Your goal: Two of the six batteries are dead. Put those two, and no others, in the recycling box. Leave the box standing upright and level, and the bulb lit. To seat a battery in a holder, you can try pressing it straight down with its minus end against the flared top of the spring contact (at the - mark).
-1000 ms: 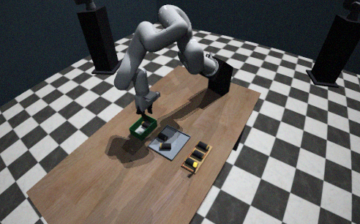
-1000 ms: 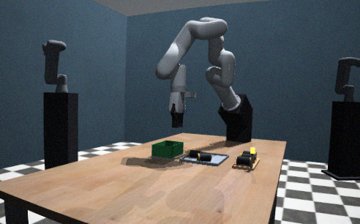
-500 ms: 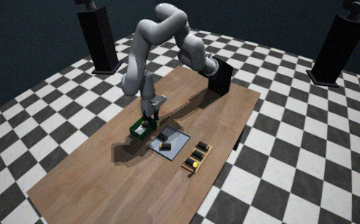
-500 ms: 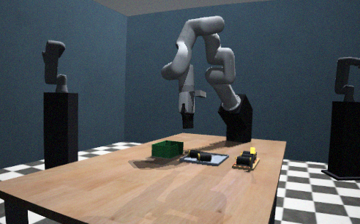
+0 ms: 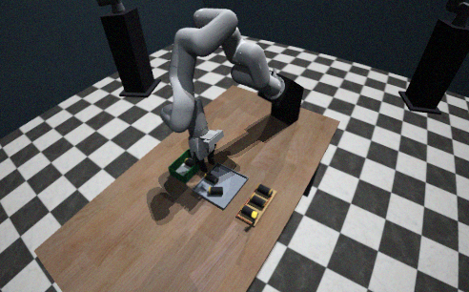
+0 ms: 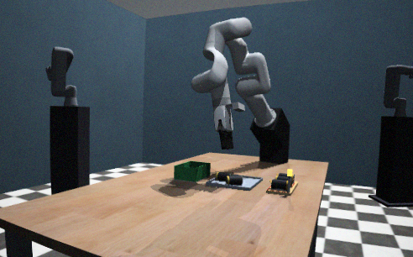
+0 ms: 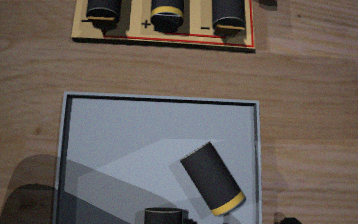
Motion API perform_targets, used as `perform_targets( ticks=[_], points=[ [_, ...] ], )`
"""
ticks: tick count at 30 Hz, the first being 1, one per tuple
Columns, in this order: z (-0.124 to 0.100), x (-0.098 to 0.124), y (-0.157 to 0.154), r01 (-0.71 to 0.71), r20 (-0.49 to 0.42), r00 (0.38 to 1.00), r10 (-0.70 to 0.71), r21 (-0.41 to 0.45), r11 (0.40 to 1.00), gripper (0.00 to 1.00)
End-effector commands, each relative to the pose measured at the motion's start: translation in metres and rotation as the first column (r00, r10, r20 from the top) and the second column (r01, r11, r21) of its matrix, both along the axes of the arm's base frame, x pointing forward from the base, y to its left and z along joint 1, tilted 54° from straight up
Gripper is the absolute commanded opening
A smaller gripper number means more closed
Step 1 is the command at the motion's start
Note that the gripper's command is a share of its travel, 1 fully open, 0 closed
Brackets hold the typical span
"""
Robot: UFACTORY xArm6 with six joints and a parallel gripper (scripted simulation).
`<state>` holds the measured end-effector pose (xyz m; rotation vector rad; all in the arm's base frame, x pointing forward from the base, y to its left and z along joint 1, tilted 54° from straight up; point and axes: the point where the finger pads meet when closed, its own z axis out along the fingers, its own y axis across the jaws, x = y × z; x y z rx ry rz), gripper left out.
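Two batteries lie loose on the flat grey tray (image 5: 236, 183) at the middle of the top view, and the end effector (image 6: 227, 144) hangs well above them with its fingers half apart and nothing between them. In the wrist view one tray battery (image 7: 212, 179), a matte dark cylinder with a yellow band at one end, lies at a slant in the lower right, while a second tray battery (image 7: 166, 216) only pokes in at the bottom edge. Along the top edge of that view sits the tan holder board (image 7: 130, 30) with its red outline and printed plus and minus marks, three more dark cylinders seated in it. Left of the tray in the top view stands the green recycling box (image 5: 179, 168), small, square and open-topped; the arm hides most of its inside, so I cannot tell what it holds. The bulb I take to be the yellow piece at the near end of the holder, though it is too small to be sure. My guess is that the arm is between picks, lining up over the tray to take a battery. That calls for a straight descent with the fingers squared across the cylinder's round side, since the smooth body may roll on the slick tray. The counter (image 5: 132, 239) is warm wood grain.
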<state>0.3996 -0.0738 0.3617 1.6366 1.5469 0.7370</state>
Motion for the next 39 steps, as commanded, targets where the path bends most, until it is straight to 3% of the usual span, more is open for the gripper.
perform_targets(
  ticks=[1,23,39],
  points=[
    [0.001,0.002,0.003,0.182,-0.076,0.979,-0.191,-0.107,0.977,0.51],
    [0.001,0.002,0.003,0.182,-0.076,0.979,-0.191,-0.107,0.977,0.51],
    [0.003,0.019,0.036,0.182,-0.076,0.979,-0.191,-0.107,0.977,0.51]
  ],
)
